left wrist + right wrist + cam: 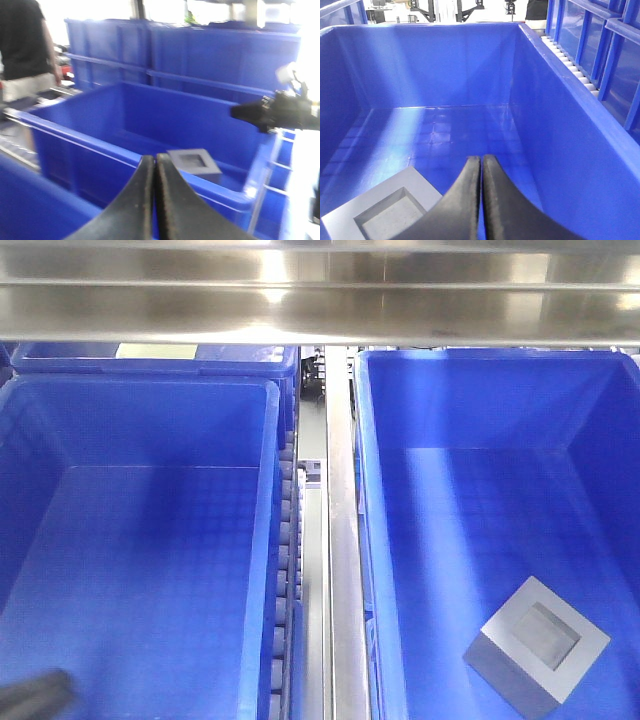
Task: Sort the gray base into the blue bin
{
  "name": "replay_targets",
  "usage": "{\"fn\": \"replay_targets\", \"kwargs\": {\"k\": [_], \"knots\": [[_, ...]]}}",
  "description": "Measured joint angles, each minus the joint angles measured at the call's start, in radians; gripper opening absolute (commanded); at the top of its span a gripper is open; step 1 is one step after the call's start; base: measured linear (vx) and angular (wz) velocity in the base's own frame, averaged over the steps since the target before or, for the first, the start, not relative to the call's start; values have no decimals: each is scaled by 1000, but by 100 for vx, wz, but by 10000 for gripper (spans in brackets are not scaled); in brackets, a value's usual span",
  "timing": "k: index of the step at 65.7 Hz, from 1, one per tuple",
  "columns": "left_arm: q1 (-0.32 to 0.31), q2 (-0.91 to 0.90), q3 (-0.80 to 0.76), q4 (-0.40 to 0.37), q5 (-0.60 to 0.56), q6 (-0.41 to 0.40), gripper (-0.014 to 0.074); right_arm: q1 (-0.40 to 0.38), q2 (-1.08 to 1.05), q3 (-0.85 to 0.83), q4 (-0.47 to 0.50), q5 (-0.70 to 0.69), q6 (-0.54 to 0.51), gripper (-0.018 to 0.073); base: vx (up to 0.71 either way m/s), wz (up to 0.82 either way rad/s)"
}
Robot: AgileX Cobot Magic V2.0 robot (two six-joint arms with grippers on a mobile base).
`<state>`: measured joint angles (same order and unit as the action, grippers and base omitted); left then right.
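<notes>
Inside, gray base (537, 645) flat near blue bin's (370, 490) near edge.

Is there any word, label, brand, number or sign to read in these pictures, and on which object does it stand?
No readable text in any view.
Pale rectangular label on the rim of the rear bright-blue plastic crate: blank or too washed out to read.
Matte gray cube-shaped block and the bright-blue plastic crate holding it: no markings.

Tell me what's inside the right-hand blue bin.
Only the matte gray cube-shaped base, recess up, sits on the bright-blue plastic bin floor. The floor under it is hidden.
</notes>
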<state>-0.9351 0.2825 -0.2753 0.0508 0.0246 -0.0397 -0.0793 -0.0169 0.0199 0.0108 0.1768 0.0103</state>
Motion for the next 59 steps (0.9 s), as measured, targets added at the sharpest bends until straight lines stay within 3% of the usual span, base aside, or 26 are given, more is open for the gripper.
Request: {"fn": "replay_targets", "kwargs": {"k": [14,24,37,50,59], "knots": [[227,-129,0,0,154,2,-6,0,0,0,0,0,0,-5,0,0],[458,-217,1,-1,231,2,-6,0,0,0,0,0,0,-5,0,0],[719,-293,52,1,235,2,-6,0,0,0,0,0,0,-5,0,0],[898,-297,116,1,237,2,-6,0,0,0,0,0,0,-5,0,0],[962,-297,162,1,236,2,-6,0,0,0,0,0,0,-5,0,0]]}}
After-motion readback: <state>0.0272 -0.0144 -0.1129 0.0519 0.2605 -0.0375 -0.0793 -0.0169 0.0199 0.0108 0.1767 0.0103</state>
